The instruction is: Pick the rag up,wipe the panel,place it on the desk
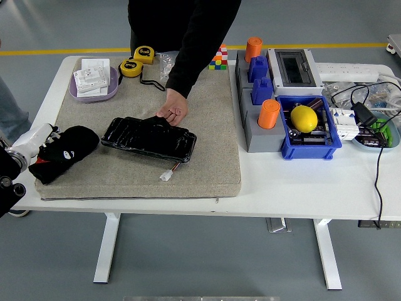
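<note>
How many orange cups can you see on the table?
2. One orange cup stands at the far end of the grey holder; the other orange cup stands at its near end, beside the blue bin.

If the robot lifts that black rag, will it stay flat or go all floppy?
Probably floppy: the black rag lies crumpled in soft folds on the mat. It likely weighs little and would droop from the left hand. It looks unlikely to roll.
</note>
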